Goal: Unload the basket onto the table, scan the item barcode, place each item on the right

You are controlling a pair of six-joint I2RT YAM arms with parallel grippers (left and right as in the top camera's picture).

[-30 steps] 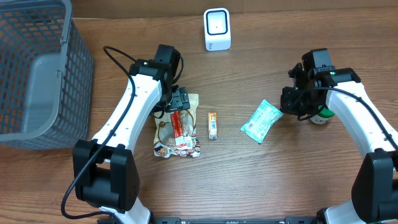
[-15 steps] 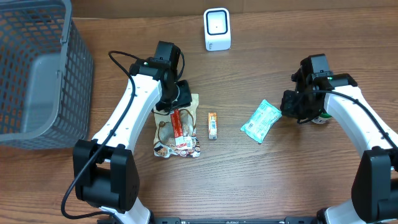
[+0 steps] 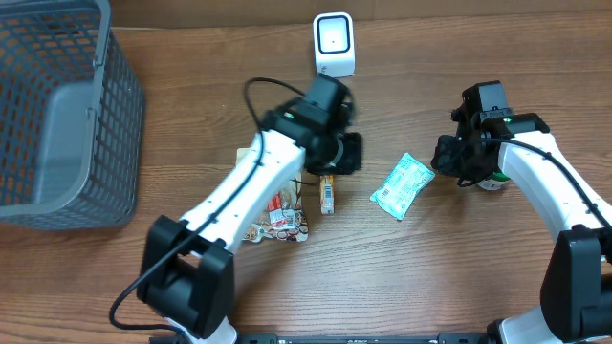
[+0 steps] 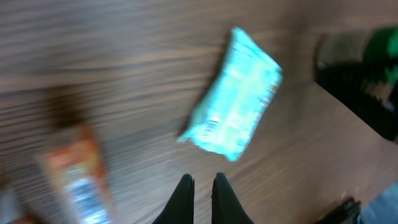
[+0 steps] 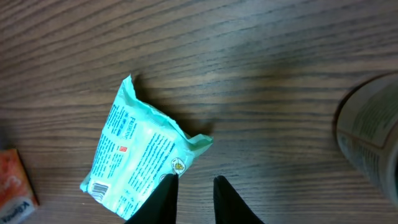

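Note:
A teal packet [image 3: 403,185] lies flat on the wooden table, its printed side and barcode up in the right wrist view [image 5: 138,155]. My right gripper [image 3: 449,158] is at the packet's right end. It is slightly open [image 5: 194,183] with bare wood between the fingers, the left finger over the packet's edge. My left gripper [image 3: 344,153] hovers above a small orange bar [image 3: 327,194], left of the packet. It is shut and empty [image 4: 202,185], and its view is blurred. The white scanner [image 3: 334,45] stands at the back centre.
A grey mesh basket [image 3: 57,115] fills the far left. A snack bag [image 3: 277,218] lies partly under the left arm. A green-capped bottle [image 3: 492,180] stands just right of the right gripper, close beside it in the right wrist view [image 5: 373,130].
The left arm has swung right, from over the snack bag to above the orange bar, and its gripper has shut. The right gripper's fingers have parted a little; the packet has not moved.

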